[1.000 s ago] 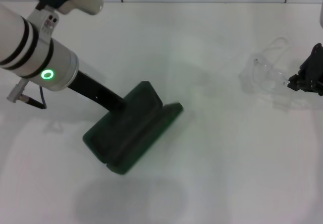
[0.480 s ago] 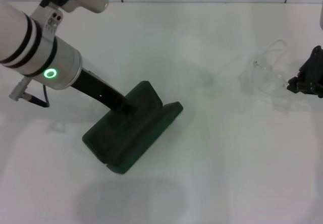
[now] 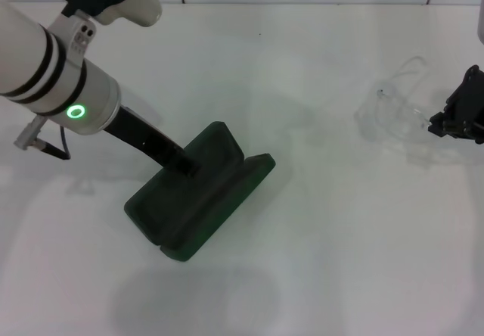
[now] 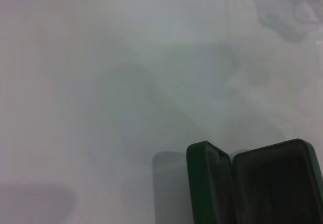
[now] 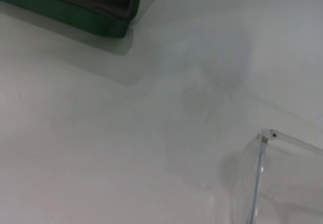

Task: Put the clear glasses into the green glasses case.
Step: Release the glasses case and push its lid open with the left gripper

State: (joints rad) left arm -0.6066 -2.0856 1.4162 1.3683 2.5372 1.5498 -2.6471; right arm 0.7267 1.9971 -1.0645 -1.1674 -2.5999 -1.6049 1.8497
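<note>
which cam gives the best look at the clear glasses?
Head view: the whole clear glasses show above the white table, held in the right gripper. The right wrist view shows only part of the frame and one temple arm. The left wrist view shows just a faint blur of the glasses.

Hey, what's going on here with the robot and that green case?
The left tool is at the green glasses case, which lies open on the white table. The right tool is at the clear glasses far to the right. The glasses are not in the case yet.
</note>
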